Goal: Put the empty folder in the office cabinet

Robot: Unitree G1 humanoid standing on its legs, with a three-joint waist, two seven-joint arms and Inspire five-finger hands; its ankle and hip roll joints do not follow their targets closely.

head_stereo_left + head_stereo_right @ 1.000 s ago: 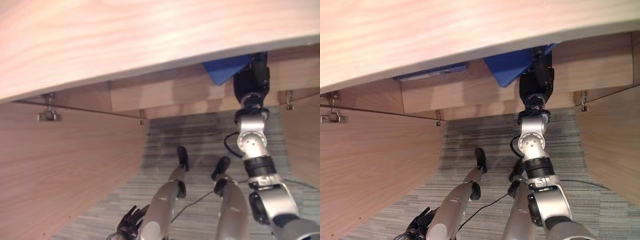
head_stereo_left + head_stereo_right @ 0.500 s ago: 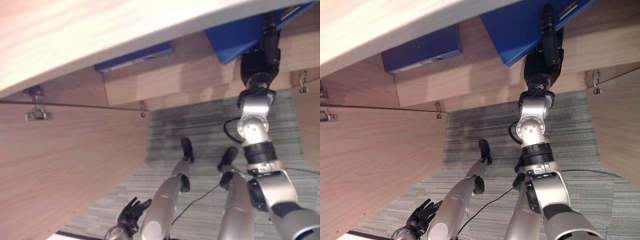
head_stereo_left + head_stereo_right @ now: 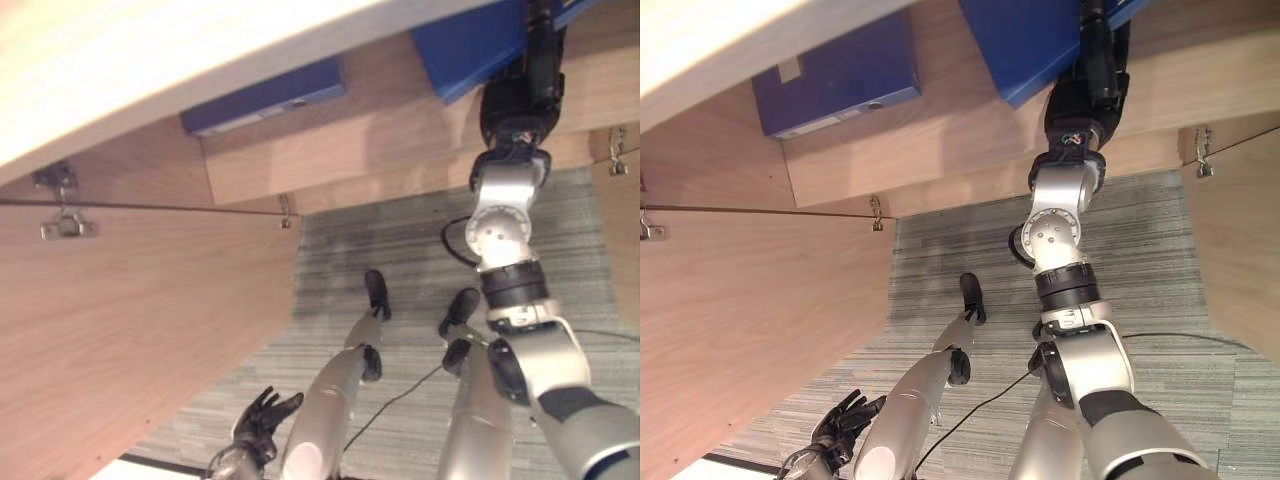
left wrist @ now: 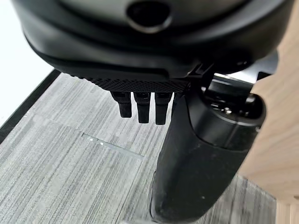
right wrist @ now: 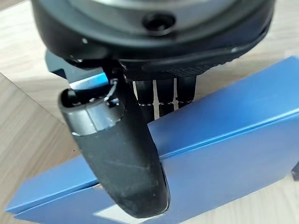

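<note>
My right hand reaches up into the open wooden cabinet and is shut on a bright blue folder. In the right wrist view my thumb lies across the folder's face, with my fingers behind its edge. The folder is tilted just above the cabinet's bottom board. My left hand hangs low by the floor, fingers spread and empty; its straight fingers point at the carpet.
A darker blue folder lies inside the cabinet to the left. The open left door with its hinge stands close on the left, and the right door on the right. Grey carpet lies between them.
The camera has tilted, so more of the cabinet's inside and the darker folder now show. My right hand holds the blue folder a little lower in the cabinet. The left hand stays low.
</note>
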